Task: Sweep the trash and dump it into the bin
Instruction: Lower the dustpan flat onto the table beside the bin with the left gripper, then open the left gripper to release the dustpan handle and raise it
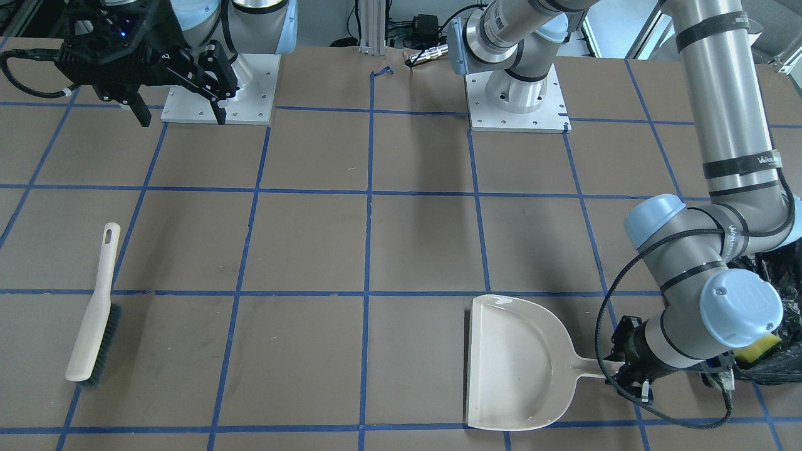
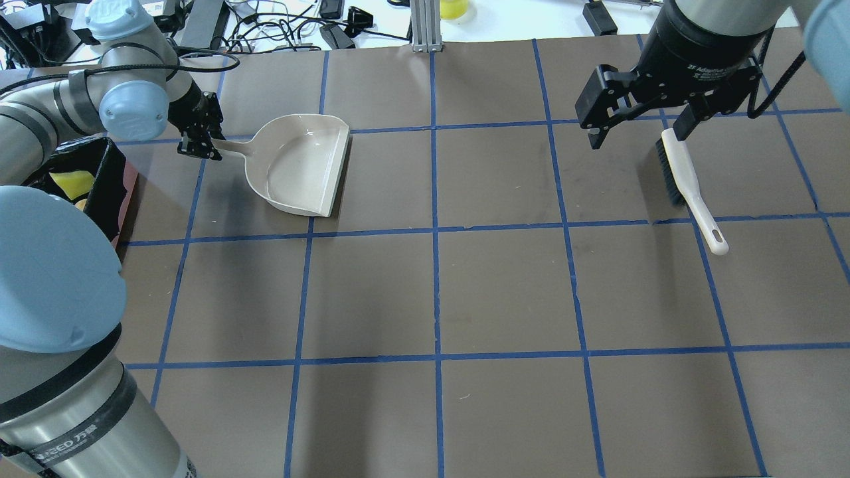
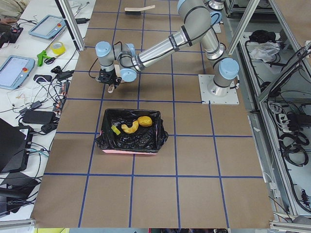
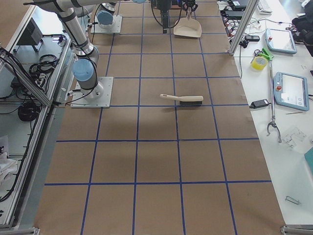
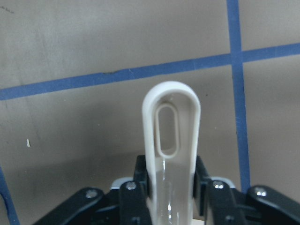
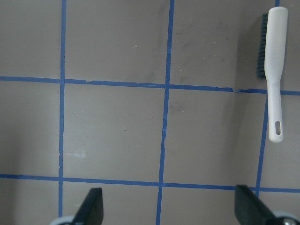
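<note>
In the overhead view the left arm (image 2: 40, 113) is reaching toward 10 o'clock with its elbow bent and its wrist lying low. The left gripper (image 2: 202, 141) is pointing straight down and clamping its jaws on the handle of the dustpan (image 2: 299, 166). The right arm (image 2: 710, 26) is hanging raised at 2 o'clock, and the right gripper (image 2: 637, 129) is pointing straight down with its jaws spread wide, gripping nothing.

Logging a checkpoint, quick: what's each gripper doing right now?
Left gripper: closed on the dustpan handle.
Right gripper: open, holding nothing.
</note>
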Controlling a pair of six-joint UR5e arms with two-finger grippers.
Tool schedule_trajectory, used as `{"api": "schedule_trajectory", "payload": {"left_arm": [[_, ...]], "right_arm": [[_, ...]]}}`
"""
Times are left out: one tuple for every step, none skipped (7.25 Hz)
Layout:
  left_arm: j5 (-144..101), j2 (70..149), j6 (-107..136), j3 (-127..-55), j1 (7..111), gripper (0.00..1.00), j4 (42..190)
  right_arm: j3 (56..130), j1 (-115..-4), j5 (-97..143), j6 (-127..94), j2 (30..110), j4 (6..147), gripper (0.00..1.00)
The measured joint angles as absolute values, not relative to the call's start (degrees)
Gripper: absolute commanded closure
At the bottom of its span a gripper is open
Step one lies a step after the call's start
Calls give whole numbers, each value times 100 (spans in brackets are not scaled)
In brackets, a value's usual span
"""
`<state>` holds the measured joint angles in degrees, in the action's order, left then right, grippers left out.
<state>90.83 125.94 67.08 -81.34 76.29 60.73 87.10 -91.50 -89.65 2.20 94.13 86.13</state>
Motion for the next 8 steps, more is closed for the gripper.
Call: {"api": "schedule_trajectory", "payload": {"left_arm": [[9087,12584,6662,-8132,7629,72,6073],[9088,12581,6657,-8130,7629,38,6073],[9080,12578,6676,-8132,7631,0,6073],[9065,12575,6691,-8135,7635,0,6069],[9051,12564,6709,-8140,7636,0,6066],[9037,12542,6728,-8149,7637,0,6079],[9032,12490,6736,-8158,7641,0,6142],[9027,12395,6707,-8160,7644,0,6269]], "right_arm": [[8710,-9149,-8965,220,9413,8613,0],[8710,-9149,-8965,220,9413,8613,0],[8710,-9149,-8965,220,9413,8613,0],[8710,-9149,-8965,220,9413,8613,0],[8710,-9150,-8965,220,9413,8613,0],[8710,-9149,-8965,219,9413,8613,0],[8710,-9149,-8965,220,9413,8613,0],[8710,-9150,-8965,220,9413,8613,0]]}}
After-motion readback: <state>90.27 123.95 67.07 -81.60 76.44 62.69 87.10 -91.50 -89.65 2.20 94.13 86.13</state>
